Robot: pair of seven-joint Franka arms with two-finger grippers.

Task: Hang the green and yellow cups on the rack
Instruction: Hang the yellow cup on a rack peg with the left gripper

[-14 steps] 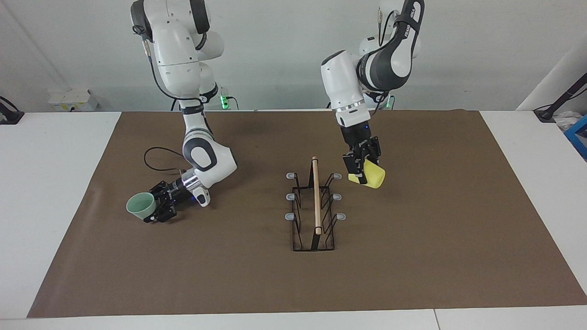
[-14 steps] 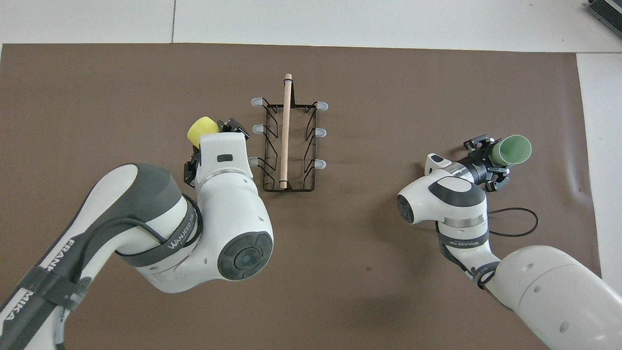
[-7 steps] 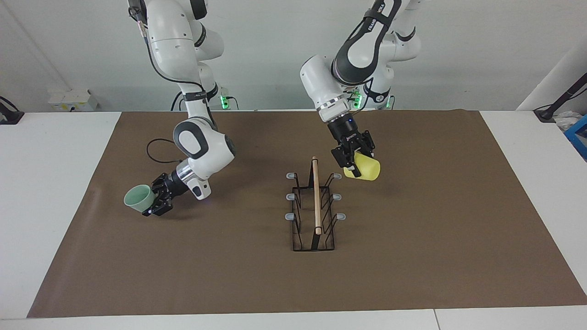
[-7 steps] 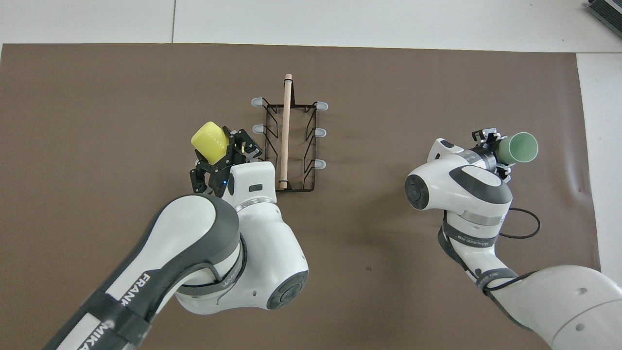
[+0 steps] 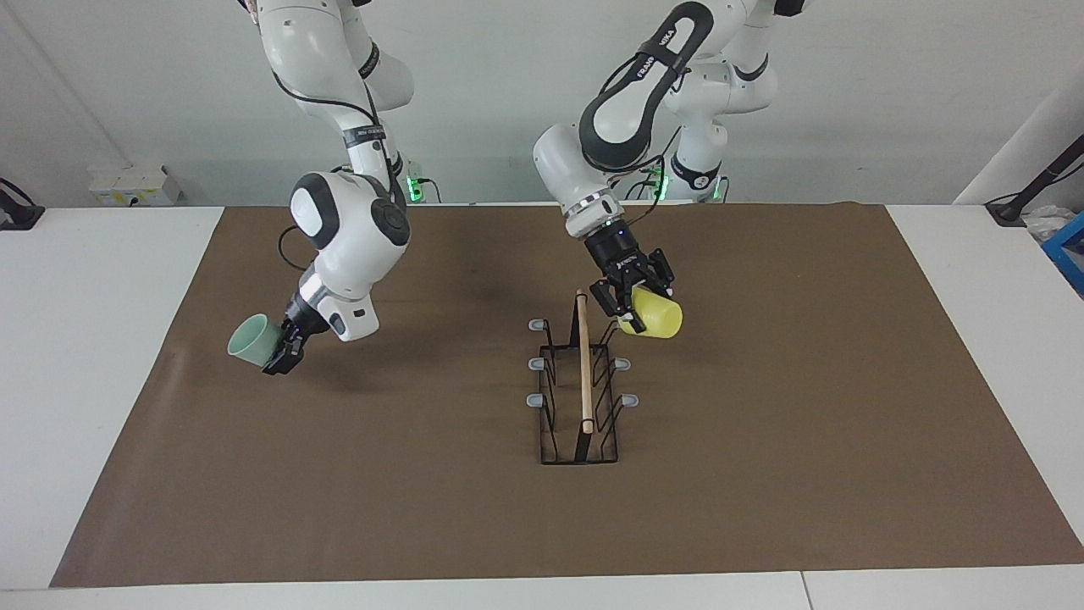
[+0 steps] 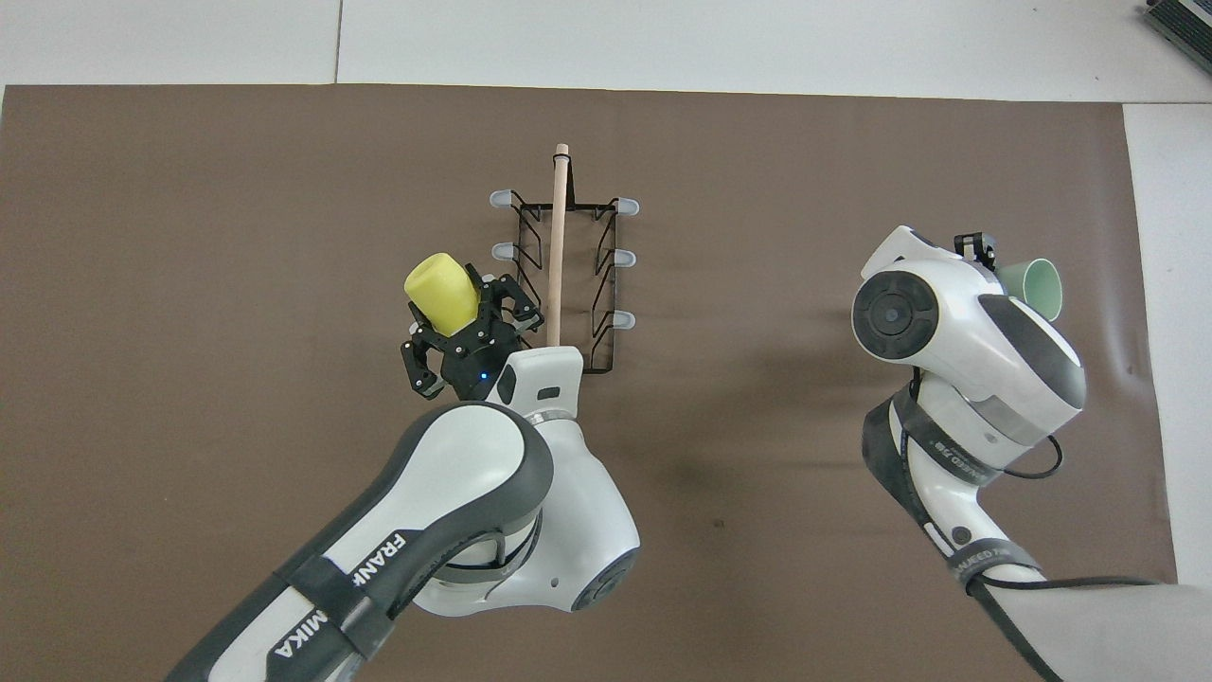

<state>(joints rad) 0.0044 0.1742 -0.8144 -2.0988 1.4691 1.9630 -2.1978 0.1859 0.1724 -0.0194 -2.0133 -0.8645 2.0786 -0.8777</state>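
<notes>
The facing view shows the right gripper [image 5: 273, 352] pinching the green cup [image 5: 250, 341] above the mat [image 5: 762, 474]; overhead, its arm hides the gripper. The left gripper [image 5: 631, 307] clamps the yellow cup [image 5: 654, 316] beside the rack [image 5: 580, 398]. The rack's prongs are bare.

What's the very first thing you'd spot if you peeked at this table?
The bright yellow cup, gripped by the left gripper in the air beside the black wire rack at the middle of the brown mat. Then the green cup, held up by the right gripper toward the right arm's end of the table.
</notes>
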